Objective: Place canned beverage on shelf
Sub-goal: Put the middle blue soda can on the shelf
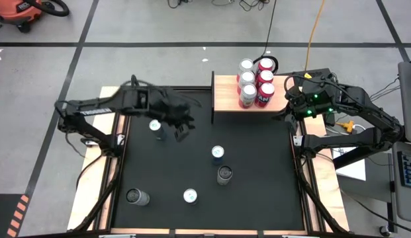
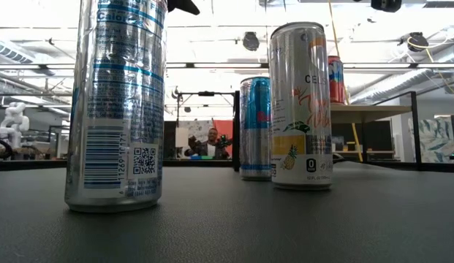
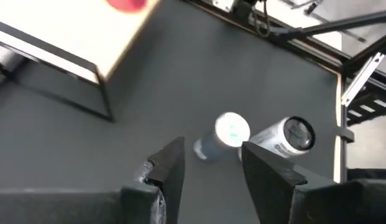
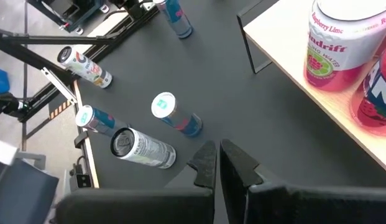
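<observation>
While five cans are not yet shelved, they stand upright and loose on the black table [image 1: 258,165]: nearest, a dark-topped can [image 1: 136,196] at the left and a white-topped one [image 1: 190,196] toward the middle; farther in, a grey can [image 1: 224,174] just beside a blue-topped can [image 1: 218,154]; then another blue can [image 1: 155,126] at the left. To the right of that last one hovers the left gripper [image 1: 179,122], its fingers [image 3: 171,163] parted and holding nothing. Farthest, the shelf [image 1: 226,99] already carries six cans [image 1: 257,82] around its middle, with bare wood to their left and right. Right of the shelf hangs the right gripper [image 1: 294,100], fingers pressed together and empty. I judge these slim metal cans stiff if full, thin-walled and dentable, smooth and tippy; a pinch across the mid-body, held upright, looks safest.
</observation>
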Action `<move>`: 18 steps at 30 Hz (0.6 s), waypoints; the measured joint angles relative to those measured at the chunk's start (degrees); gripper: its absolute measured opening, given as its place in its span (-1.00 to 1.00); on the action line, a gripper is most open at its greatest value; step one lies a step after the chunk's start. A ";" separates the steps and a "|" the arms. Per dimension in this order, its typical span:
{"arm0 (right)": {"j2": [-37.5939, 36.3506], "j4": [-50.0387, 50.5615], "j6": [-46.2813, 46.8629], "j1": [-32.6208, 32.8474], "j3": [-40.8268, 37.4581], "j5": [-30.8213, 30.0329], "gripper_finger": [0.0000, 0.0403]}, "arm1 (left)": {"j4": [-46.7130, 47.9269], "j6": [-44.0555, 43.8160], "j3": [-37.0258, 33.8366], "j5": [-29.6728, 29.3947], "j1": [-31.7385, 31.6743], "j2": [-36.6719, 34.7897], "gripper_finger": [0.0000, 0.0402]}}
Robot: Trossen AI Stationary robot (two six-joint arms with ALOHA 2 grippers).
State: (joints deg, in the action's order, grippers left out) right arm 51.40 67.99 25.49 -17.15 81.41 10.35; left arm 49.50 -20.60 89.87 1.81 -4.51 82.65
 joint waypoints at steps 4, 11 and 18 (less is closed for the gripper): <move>0.04 0.00 1.17 0.00 0.00 -0.01 -1.00 | -5.23 -5.34 -4.25 -0.43 2.64 0.74 -0.20; 0.12 -0.02 1.65 0.00 0.00 -2.32 -1.00 | -9.17 -9.65 -5.99 0.99 5.09 2.14 -0.20; 0.83 -0.04 1.22 0.00 -0.02 -2.85 -1.00 | -9.60 -2.26 -5.99 -5.90 4.46 2.16 -0.20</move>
State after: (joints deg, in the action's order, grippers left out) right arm 52.22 67.94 26.71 -17.15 81.38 7.50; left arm 39.90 -22.86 83.88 -4.09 -0.05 84.82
